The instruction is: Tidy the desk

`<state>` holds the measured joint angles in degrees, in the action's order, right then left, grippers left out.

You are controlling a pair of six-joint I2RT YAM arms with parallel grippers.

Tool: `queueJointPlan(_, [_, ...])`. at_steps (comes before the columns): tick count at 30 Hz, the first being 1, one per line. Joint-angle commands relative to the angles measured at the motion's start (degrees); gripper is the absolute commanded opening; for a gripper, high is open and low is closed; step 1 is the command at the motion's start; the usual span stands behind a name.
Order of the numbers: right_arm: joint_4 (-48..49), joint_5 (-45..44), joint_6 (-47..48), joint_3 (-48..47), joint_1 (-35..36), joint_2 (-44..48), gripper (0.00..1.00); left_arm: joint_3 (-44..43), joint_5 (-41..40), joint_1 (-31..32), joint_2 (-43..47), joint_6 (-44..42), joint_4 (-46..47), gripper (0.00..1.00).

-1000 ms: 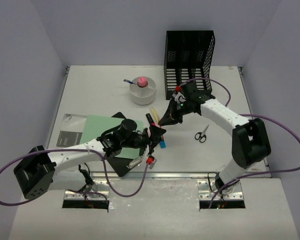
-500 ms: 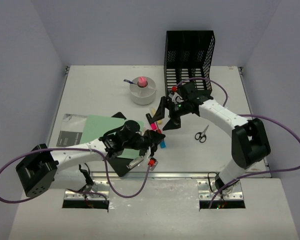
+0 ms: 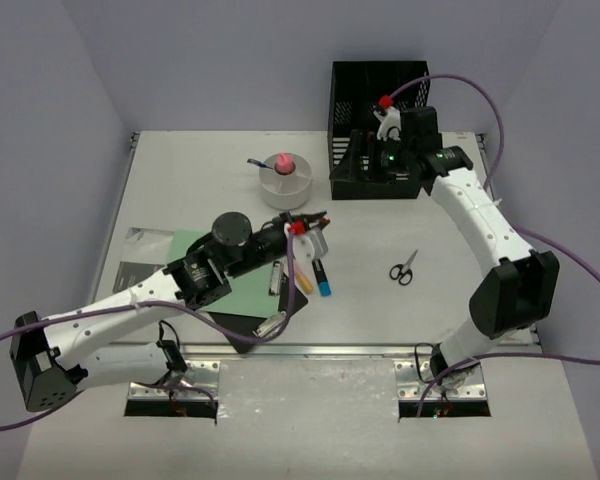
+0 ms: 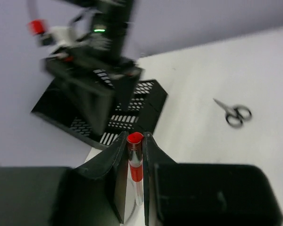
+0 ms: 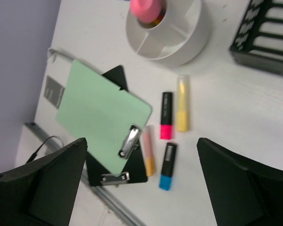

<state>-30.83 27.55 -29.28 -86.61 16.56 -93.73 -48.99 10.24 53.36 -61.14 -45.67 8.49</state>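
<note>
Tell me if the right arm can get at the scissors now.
Probably yes: the scissors lie alone on bare desk on its side, nothing over them, and the right pincer hangs open by the file rack.

Top view: I find bright, even overhead light. The desk (image 3: 180,170) reads near-white without glare, and the shadows on it are soft.

Left wrist view: the right arm (image 4: 108,42) and file rack (image 4: 132,108) at 10 to 11 o'clock are smeared by motion blur. The red-capped pen (image 4: 135,162) at 6 o'clock is fairly sharp, the scissors (image 4: 233,113) soft.

Right wrist view: the fingers (image 5: 42,183) at 7 and 5 o'clock are dark and defocused. The yellow highlighter (image 5: 182,106) is crisp.
</note>
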Motion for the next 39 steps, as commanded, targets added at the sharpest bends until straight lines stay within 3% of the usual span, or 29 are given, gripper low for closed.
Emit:
queueJointPlan(1, [1.73, -7.50, 7.57, -1.11, -3.27, 2.76, 0.99, -10.48, -21.44, -1.68, -1.16, 32.45, 3.82, 0.00])
queueJointPlan(2, [2.00, -8.47, 7.74, -1.11, -4.24, 3.20, 0.99, -11.64, -23.06, -3.95, -1.34, 37.71, 4.42, 0.00])
queueJointPlan(7, [2.44, -9.36, 7.92, 1.08, -9.16, 5.14, 0.99, -15.42, -34.67, -15.44, -3.35, 47.49, 10.40, 0.00])
queueJointPlan(9, [2.70, -9.36, 8.09, 3.71, -9.96, 6.01, 0.99, -18.92, -30.57, -21.85, -7.03, 49.97, 8.84, 0.00])
queueJointPlan(10, [2.79, -9.36, 8.18, 4.42, -10.05, 6.19, 0.99, -20.25, -28.45, -21.90, -8.80, 51.19, 8.82, 0.00])
queueJointPlan(13, [3.05, -9.45, 7.75, 6.97, -10.23, 6.72, 0.99, -26.82, -18.71, -33.72, -16.62, 56.99, 3.92, 0.00])
queueJointPlan(16, [3.93, -9.71, 7.39, 9.43, -10.32, 7.33, 0.99, -33.00, -11.84, -39.19, -24.18, 60.16, 2.50, 0.00])
queueJointPlan(19, [4.99, -9.88, 7.30, 11.63, -10.23, 8.04, 0.99, -33.98, -6.82, -41.05, -28.93, 61.58, 4.42, 0.00])
queueJointPlan(24, [4.46, -10.24, 7.13, 11.90, -10.32, 7.69, 0.99, -30.90, -2.43, -41.15, -34.28, 62.28, 15.40, 0.00])
queueJointPlan(39, [3.67, -10.41, 7.83, 12.60, -10.32, 7.08, 0.99, -33.10, -5.67, -40.88, -46.69, 56.40, 25.96, 0.00])
